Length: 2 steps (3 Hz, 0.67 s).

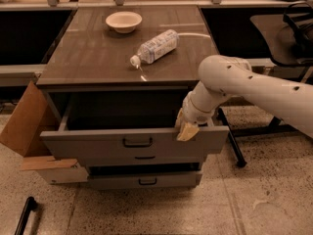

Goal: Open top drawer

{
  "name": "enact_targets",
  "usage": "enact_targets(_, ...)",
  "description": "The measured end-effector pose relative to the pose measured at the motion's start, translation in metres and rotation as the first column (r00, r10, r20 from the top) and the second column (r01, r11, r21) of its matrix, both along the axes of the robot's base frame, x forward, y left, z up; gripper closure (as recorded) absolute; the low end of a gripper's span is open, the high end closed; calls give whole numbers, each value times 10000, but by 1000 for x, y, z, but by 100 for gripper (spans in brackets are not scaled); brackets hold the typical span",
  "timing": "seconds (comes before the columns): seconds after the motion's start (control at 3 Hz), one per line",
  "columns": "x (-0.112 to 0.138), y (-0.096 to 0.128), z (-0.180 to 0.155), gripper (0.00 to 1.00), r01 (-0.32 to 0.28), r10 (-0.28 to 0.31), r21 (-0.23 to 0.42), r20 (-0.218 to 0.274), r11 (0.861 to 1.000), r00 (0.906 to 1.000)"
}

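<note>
The top drawer (98,145) is a wide grey drawer with a small dark pull handle (137,142) at its centre. It stands pulled well out of the cabinet, and its dark inside shows behind the front. My gripper (186,128), at the end of the white arm (244,82), rests on the upper edge of the drawer front, right of the handle. Below it, the middle drawer (145,158) is mostly covered by the pulled-out front, and the bottom drawer (146,181) is closed.
On the cabinet top (88,58) lie a white bowl (123,21) and a plastic bottle (154,46) on its side. A cardboard box (27,126) leans at the cabinet's left. A black chair base (230,141) stands to the right. A black bar (24,217) lies on the floor.
</note>
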<state>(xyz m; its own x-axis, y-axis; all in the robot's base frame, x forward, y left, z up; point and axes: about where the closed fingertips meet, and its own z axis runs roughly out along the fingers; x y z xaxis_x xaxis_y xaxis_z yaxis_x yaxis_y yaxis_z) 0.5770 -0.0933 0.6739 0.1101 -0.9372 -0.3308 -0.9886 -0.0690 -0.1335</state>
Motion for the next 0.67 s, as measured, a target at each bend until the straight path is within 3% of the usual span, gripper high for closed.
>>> enact_targets(0.67,-1,1,-1,58,-22,22,-3,-29,10000,10000)
